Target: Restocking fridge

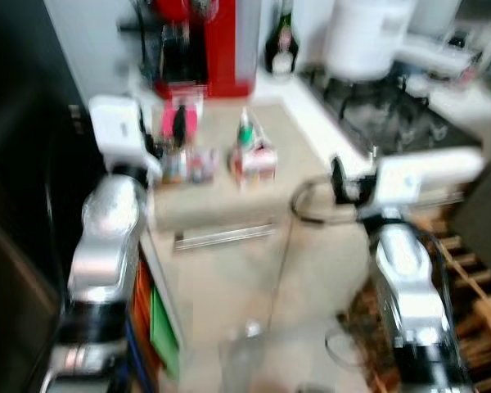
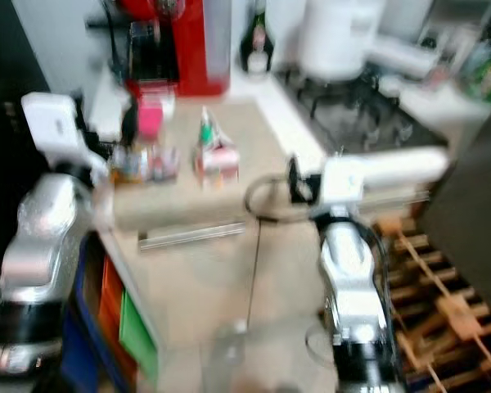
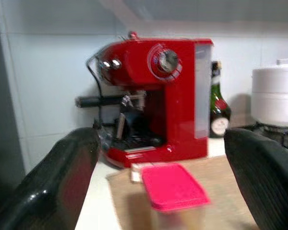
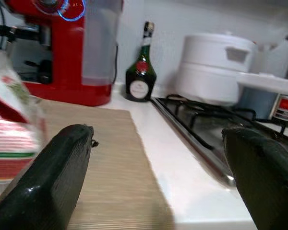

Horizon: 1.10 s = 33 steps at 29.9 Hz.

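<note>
Counter point(image 1: 229, 209) holds one carton point(image 1: 252, 154), one pink-lidded tub point(image 3: 175, 194).

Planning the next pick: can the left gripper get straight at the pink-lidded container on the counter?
Probably not. The left gripper is open and aimed at the pink-lidded container, which sits between its fingers with a colourful packet just in front; the red coffee machine stands behind.

pink-lidded clear container point(image 3: 175, 197) and red-white carton point(image 1: 254, 155) upright on tan mat point(image 1: 221, 188), side by side, apart.

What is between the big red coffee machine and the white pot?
A dark green glass bottle stands between the red coffee machine and the white pot, seen in the left wrist view.
</note>
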Tool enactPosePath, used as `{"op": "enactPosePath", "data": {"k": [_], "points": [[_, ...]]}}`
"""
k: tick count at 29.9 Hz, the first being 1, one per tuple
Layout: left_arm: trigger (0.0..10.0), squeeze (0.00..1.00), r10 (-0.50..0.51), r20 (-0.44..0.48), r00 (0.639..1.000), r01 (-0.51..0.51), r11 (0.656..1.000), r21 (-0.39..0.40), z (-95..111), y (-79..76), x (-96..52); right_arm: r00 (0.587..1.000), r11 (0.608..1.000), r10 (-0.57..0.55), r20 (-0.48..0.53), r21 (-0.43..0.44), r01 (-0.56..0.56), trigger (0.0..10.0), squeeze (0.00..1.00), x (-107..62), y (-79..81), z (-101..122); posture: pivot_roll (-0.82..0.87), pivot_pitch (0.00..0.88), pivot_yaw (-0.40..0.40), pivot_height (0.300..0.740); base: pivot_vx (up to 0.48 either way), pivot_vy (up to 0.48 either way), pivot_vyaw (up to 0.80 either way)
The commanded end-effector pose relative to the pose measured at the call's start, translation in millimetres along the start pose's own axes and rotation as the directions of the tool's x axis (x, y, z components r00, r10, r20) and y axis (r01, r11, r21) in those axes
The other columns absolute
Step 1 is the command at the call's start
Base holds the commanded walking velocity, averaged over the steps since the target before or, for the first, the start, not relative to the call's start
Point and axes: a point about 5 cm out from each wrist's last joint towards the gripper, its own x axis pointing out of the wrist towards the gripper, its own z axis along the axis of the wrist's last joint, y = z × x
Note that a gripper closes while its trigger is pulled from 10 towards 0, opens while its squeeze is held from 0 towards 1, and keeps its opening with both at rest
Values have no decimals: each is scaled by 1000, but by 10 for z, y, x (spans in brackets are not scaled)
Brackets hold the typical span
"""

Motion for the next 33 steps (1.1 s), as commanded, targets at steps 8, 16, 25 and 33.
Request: {"op": "enactPosePath", "data": {"k": [8,16,25,33], "points": [[10000,0,-279,-150,949,297,947,120,42,17,424,1000,1000,-19,12,4,19,10000,337,-54,-25,27,-58,0,59,740,0,0,0],[10000,0,-549,-246,799,589,796,137,102,201,508,998,998,-56,5,-2,56,10000,333,-122,-97,21,-92,0,87,740,0,0,0],[10000,0,-649,-362,669,729,668,150,6,223,496,999,999,-52,2,-2,52,10000,333,-121,-78,25,-89,0,75,740,0,0,0],[10000,0,-681,-437,588,793,592,144,-47,241,481,999,999,-46,3,-2,46,10000,337,-91,-72,29,-91,0,76,740,0,0,0]]}}
